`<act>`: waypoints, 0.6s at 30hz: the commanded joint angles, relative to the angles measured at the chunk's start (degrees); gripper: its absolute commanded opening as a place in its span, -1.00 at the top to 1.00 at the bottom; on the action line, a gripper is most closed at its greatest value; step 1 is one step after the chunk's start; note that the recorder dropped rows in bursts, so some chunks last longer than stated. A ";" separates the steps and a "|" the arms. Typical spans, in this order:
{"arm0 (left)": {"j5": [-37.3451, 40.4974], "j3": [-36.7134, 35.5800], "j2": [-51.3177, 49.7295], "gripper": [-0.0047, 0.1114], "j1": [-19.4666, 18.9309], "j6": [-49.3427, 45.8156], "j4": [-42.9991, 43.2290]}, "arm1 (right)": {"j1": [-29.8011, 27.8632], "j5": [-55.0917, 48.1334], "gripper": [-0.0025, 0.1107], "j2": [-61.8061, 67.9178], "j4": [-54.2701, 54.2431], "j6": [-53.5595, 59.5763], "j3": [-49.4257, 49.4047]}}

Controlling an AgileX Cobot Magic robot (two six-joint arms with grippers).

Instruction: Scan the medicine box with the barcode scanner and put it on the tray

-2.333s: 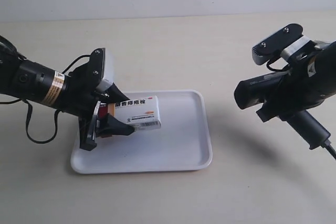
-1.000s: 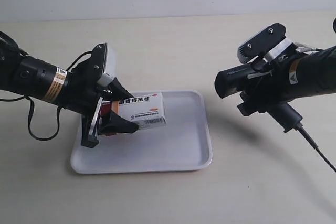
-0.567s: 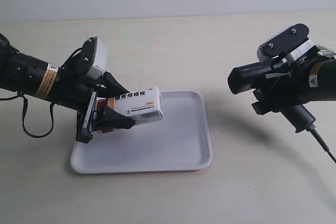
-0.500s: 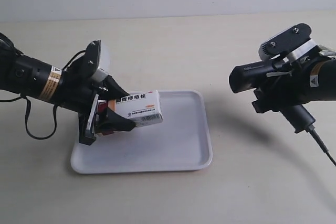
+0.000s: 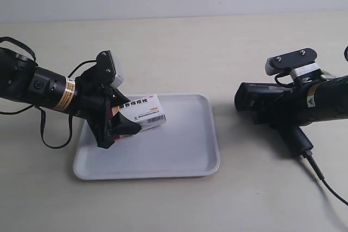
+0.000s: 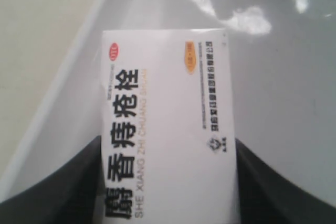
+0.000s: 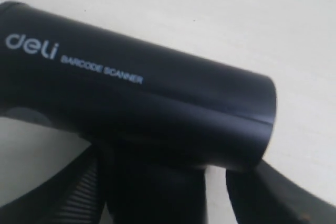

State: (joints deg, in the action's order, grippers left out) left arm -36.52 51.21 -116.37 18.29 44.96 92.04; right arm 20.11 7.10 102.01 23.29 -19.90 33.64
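Note:
The medicine box is a white carton with Chinese lettering, and a red end shows by the fingers. My left gripper is shut on it, holding it tilted low over the left part of the white tray. In the left wrist view the box fills the gap between the dark fingers, with the tray beneath. My right gripper is shut on the black barcode scanner, whose head points left towards the tray. In the right wrist view the scanner hides most of the gripper.
The scanner's black cable trails off to the lower right over the beige table. A black cable loop hangs under the left arm beside the tray's left edge. A strip of bare table lies between tray and scanner.
The left gripper has lowered the box closer to the tray and drawn back slightly. The right arm has dropped and levelled the scanner nearer the table.

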 commanded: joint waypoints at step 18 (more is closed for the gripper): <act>-1.49 0.26 13.28 -0.88 0.16 9.42 -1.70 | -0.16 -7.10 -0.68 -20.99 -1.49 -5.63 -0.06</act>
State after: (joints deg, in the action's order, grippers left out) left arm -36.41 51.21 -108.95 18.29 50.55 90.50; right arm 20.11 3.76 89.14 21.75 -25.28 33.64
